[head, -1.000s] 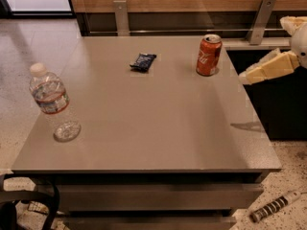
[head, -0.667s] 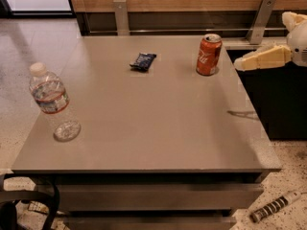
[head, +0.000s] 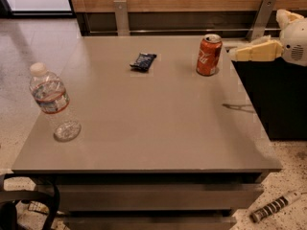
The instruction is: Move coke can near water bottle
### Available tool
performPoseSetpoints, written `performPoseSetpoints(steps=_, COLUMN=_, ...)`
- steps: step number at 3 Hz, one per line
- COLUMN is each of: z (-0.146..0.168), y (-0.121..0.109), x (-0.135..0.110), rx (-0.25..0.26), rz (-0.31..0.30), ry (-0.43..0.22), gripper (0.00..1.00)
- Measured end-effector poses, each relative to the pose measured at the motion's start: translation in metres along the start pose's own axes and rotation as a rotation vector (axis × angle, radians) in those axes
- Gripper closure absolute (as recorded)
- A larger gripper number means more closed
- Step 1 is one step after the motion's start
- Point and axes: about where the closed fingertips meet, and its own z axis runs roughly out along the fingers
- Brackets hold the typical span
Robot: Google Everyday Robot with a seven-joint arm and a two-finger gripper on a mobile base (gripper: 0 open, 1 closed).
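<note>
The coke can [head: 209, 55] stood upright at the table's [head: 158, 123] far right. The water bottle [head: 52, 102] stood at the near left edge, well apart from it; contents undetermined. The gripper [head: 233, 54] hung just right of the can, not touching and holding nothing; it was fully open.

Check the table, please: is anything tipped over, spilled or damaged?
Nothing spilled or damaged. The coke can stands upright, the tool just right of it, not touching. The water bottle near the left edge of the table seems to lean left, perhaps only camera angle.
</note>
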Motion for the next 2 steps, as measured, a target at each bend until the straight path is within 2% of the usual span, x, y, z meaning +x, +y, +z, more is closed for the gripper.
performPoseSetpoints(steps=1, z=0.008, y=0.001, x=0.006, rx=0.001, rz=0.033, ry=-0.015, gripper=0.00)
performPoseSetpoints(steps=2, z=0.029, y=-0.002, x=0.022, rx=-0.001, rz=0.109, ry=-0.061, gripper=0.00)
